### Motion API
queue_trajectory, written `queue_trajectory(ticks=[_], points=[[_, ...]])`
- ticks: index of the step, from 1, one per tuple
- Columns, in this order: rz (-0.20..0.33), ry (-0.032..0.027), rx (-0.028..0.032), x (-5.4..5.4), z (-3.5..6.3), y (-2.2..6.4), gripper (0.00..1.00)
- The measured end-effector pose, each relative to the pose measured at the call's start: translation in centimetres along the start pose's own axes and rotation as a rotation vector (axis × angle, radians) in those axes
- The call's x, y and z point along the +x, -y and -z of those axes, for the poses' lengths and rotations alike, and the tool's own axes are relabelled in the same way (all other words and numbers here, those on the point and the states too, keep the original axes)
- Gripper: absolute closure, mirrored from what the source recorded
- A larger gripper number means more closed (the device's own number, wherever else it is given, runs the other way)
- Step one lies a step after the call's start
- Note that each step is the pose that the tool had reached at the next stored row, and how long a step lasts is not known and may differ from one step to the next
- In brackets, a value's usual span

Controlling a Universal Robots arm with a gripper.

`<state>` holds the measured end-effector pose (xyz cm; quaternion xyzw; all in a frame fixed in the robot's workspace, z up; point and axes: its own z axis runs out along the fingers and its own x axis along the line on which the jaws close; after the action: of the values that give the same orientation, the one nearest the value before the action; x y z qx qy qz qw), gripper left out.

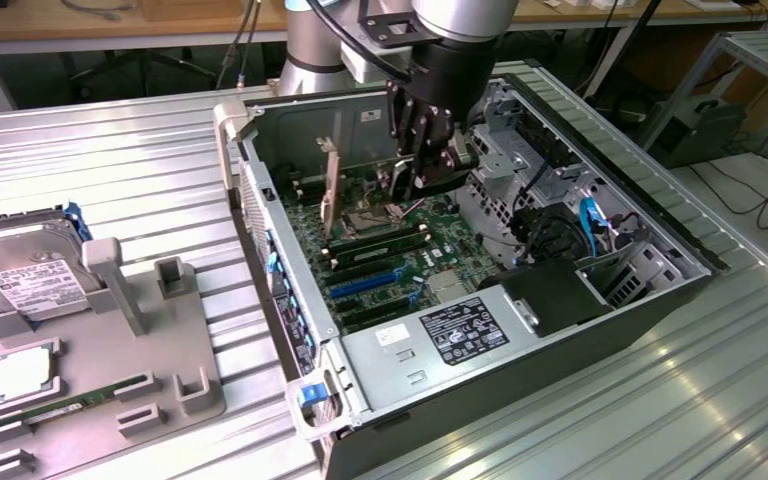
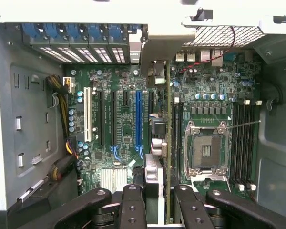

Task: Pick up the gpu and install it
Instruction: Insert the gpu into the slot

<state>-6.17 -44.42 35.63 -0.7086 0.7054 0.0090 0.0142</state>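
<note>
And there was the arm, reaching down into the open computer case [image 1: 564, 135] lying on its side on the ribbed metal surface [image 1: 117, 150]. The end effector [image 1: 424, 172] sat deep inside the case, right over the green motherboard [image 1: 398, 255], near the far end of the case in the exterior view.

From the wrist view the grip was clear: the end effector [image 2: 160, 198] was pinching the graphics card [image 2: 168, 143], with black fingers [image 2: 132, 205] on either side and the card's silver metal part squeezed between them. The card was seen edge-on, standing upright on its long edge as a thin line running away from the fingers toward the rear wall with the blue latches [image 2: 88, 33]. It hung over the board between the long blue slot [image 2: 138, 119] and the bare processor socket [image 2: 205, 150], close beside the row of black slots. Whether its lower edge was touching a slot, I couldn't tell from these views.

Outside the case, toward the exterior view's left, a grey holder tray [image 1: 104, 370] rested on the surface. A silver hard drive [image 1: 24, 275] with a white label sat at its far end and a narrow green memory stick [image 1: 57, 408] lay nearer the front, both well apart from the end effector
</note>
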Motion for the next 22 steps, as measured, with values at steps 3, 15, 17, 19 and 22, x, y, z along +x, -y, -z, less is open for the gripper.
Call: queue_trajectory(ticks=[3, 15, 17, 19, 22], points=[[0.000, 0.0002, -0.0023, 0.0, -0.15, 0.00, 0.72], [0.000, 0.0002, -0.0110, 0.0, -0.98, -0.02, 0.72], [0.000, 0.0002, -0.0130, 0.0, -1.27, -0.03, 0.72], [-0.001, 0.0015, -0.0148, 0.0, -1.44, -0.03, 0.72], [-0.002, 0.0049, -0.0177, 0.1, -1.65, -0.03, 0.72]])
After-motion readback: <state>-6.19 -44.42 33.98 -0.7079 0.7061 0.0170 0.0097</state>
